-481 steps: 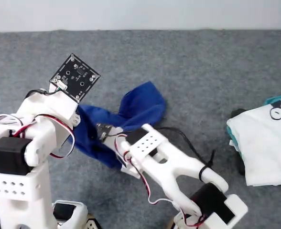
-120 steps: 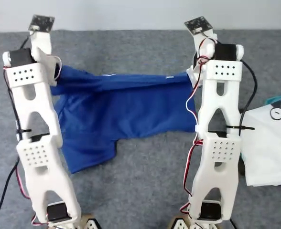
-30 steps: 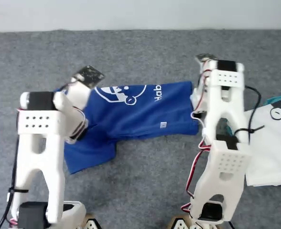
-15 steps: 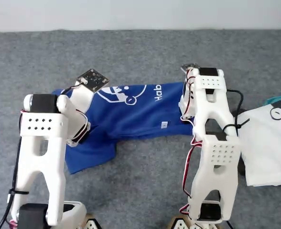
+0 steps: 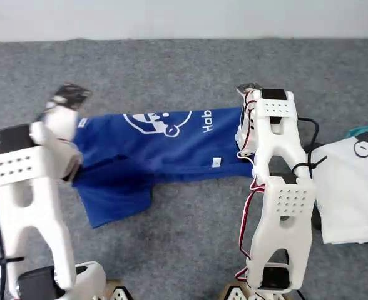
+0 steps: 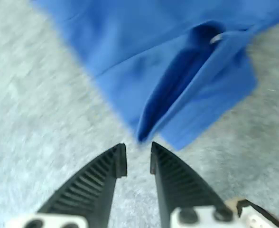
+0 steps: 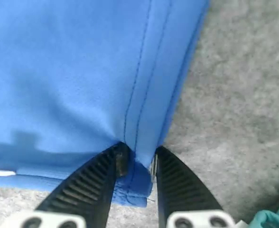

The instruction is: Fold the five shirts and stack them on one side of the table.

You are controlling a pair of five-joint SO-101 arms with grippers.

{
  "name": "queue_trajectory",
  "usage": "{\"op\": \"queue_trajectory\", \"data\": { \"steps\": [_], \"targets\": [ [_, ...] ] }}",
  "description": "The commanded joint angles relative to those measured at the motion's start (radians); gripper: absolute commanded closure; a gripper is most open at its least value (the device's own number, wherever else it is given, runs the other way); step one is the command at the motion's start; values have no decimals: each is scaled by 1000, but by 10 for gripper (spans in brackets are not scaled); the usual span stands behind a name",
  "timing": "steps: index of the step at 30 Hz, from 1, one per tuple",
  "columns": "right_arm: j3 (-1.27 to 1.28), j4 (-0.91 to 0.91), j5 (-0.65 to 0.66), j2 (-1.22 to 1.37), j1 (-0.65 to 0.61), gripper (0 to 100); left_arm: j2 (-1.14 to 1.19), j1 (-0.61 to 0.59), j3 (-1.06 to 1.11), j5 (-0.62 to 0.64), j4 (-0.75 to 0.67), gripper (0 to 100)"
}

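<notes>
Hem of the blue shirt (image 5: 165,147) sits pinched tight in the right gripper (image 7: 138,159), probably anchoring it flat for folding, while the left gripper (image 6: 137,153) hangs empty, fingers barely apart, just short of the shirt's other edge.

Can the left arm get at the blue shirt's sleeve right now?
Likely yes: the left gripper hangs just short of the sleeve of the blue shirt, fingers apart and empty, nothing in between.
</notes>
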Motion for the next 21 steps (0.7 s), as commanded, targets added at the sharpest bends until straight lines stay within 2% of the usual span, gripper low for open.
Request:
{"op": "queue_trajectory", "data": {
  "steps": [1, 11, 15, 21],
  "targets": [
    [11, 4, 15, 58, -30, 942, -25, -94, -35, -11, -9, 906],
    [11, 28, 15, 58, -27, 943, -23, -121, -31, -49, -9, 906],
    [6, 41, 15, 56, -27, 993, -26, -121, -31, -48, -6, 907],
    [5, 59, 15, 54, -21, 990, -31, -118, -7, -46, -2, 909]
  ]
}}
